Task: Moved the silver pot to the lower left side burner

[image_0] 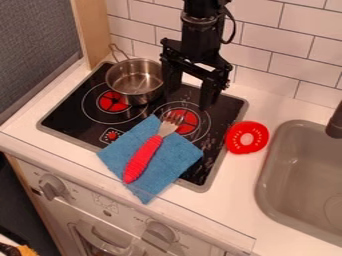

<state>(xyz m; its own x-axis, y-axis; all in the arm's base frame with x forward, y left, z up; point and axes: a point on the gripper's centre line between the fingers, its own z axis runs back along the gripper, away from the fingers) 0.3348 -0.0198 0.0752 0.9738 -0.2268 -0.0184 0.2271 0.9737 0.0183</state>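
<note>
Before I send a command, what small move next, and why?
I would probably ease the open tool toward the pot to straddle its rim: the fingers stand apart beside the pot, which sits off-centre from the left burner, its red middle showing.

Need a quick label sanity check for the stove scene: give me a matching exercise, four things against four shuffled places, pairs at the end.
1. silver pot
2. fork
3. cloth
4. round red slice

A. between stove and sink
B. over the stove's front edge
C. stove's back left
D. on blue fabric

Pairs: 1-C, 2-D, 3-B, 4-A
</note>
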